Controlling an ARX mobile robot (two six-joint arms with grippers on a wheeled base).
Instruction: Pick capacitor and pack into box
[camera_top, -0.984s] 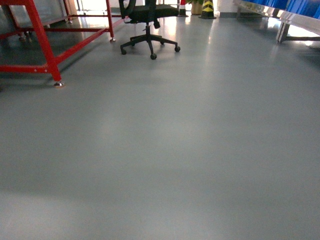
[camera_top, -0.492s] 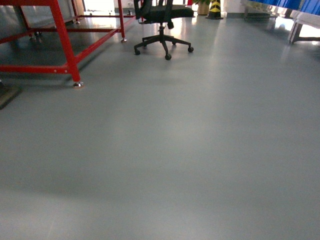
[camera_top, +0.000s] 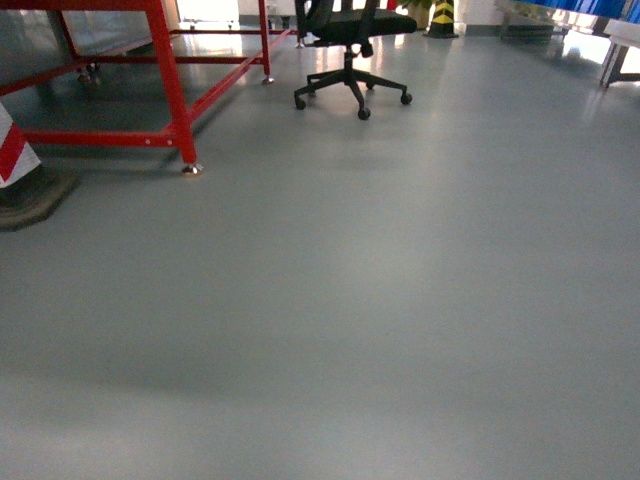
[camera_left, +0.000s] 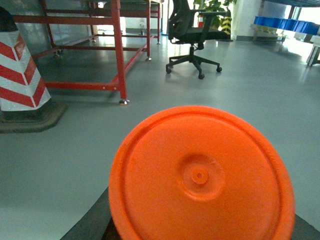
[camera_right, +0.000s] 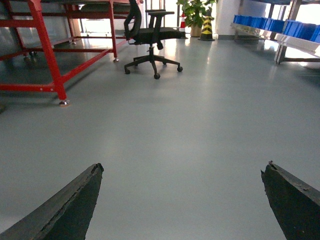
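- My right pincer (camera_right: 182, 200) is spread wide apart with nothing between its dark fingertips (camera_right: 75, 200) — only bare grey floor (camera_top: 380, 300) shows through the gap.
- My left pincer is in front of its wrist camera, and the orange round capacitor (camera_left: 200, 175) fills the lower view, with the jaws clamping it.
- Taking the red frame (camera_top: 170, 90) as landmark: the black office chair (camera_top: 350, 40) stands to its right and further back, a red-and-white striped post (camera_left: 20, 75) on a dark base sits just left of its near leg, and blue bins (camera_right: 280, 25) line the far right.
- The capacitor is in my left pincer and no box appears anywhere, so I judge packing not begun — I am apparently in transit across open floor.
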